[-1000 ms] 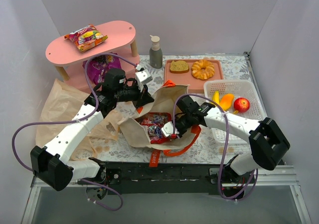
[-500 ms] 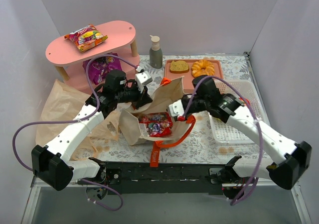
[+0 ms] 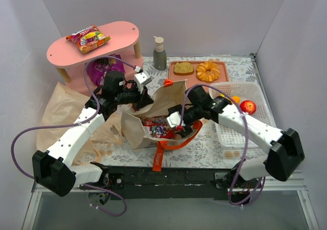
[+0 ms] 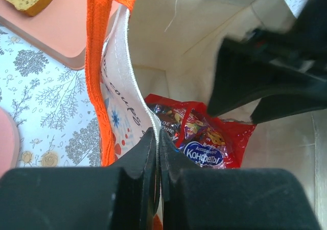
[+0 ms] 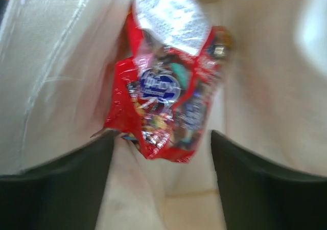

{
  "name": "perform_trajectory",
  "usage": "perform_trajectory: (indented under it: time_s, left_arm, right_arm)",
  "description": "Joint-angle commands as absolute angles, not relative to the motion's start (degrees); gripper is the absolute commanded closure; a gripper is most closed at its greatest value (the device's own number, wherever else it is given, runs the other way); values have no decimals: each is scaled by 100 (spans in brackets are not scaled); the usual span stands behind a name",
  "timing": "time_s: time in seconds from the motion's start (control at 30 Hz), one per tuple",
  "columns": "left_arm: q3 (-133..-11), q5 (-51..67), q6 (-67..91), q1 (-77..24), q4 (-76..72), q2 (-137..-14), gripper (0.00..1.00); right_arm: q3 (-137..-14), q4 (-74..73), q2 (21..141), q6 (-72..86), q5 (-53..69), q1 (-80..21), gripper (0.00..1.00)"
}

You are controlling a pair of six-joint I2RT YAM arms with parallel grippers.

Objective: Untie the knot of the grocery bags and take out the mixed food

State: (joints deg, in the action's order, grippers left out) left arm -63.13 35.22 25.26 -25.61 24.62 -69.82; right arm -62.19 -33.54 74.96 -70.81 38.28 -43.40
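**Cream canvas tote** (image 3: 171,98) with orange handles, top external view. It lay open-mouthed at mid-table between the two arms, with a shiny red snack packet (image 3: 159,126) inside. The left gripper (image 3: 147,103) held the far rim raised, and the right gripper (image 3: 178,123) reached into the mouth. A thin tan plastic bag (image 3: 59,107) lay flattened to the left. A white mesh basket (image 3: 240,130) stood just right of the tote, under the right forearm.

**Left wrist view.** The left gripper (image 4: 157,138) was clamped on the tote's white-edged rim, beside an orange handle (image 4: 99,61). The packet (image 4: 207,140) rested on the tote's floor below the dark right gripper (image 4: 265,76).

**Right wrist view.** The right gripper (image 5: 161,158) stood wide, one finger on each side of the packet's (image 5: 168,102) lower end, and neither visibly pressed it.

**Step in hand, as judged.** The packet was being taken out. The next move called for closing on the packet and lifting it through the mouth. The canvas walls crowded both fingers, so the open room lay upward, and the basket limited travel to the right.
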Motion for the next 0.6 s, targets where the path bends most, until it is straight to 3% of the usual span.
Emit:
perform_trajectory:
  time_s: [0.0,0.03,0.1,0.33,0.37,0.4,0.47,0.5,0.53,0.57]
  left_arm:
    - [-6381,3692,2505,-2689,2505,-6961,100]
    - [-6372,3665,2496,-2707,2505,-6952,100]
    - [-6302,3577,2513,-2751,2470,-6961,100]
    - [-6021,3604,2733,-2848,2540,-6838,100]
    - [-5986,3595,2742,-2874,2540,-6812,100]
    - [-5951,3560,2768,-2883,2549,-6803,100]
    - [-5924,3533,2769,-2883,2523,-6785,100]
    - [-5906,3516,2742,-2883,2514,-6794,100]
    - [-5906,3498,2733,-2883,2488,-6794,100]
    - [-5889,3489,2725,-2883,2461,-6794,100]
  right_arm:
    - [-6913,-4320,8696,-8136,4402,-4350,7]
    - [-7039,-4777,8919,-8252,4473,-4351,2]
    - [-7189,-4887,9358,-8358,4683,-4368,2]
    - [-6672,-3395,9703,-8140,4378,-4667,2]
    - [-6584,-2905,9694,-8008,4342,-4676,6]
    - [-6496,-2578,9633,-7685,4159,-4702,12]
    - [-6425,-2164,9580,-7402,4026,-4711,35]
    - [-6468,-2145,9597,-7018,3904,-4711,49]
    - [-6582,-2214,9615,-6866,3894,-4711,76]
    - [-6809,-2380,9607,-6769,3867,-4711,87]
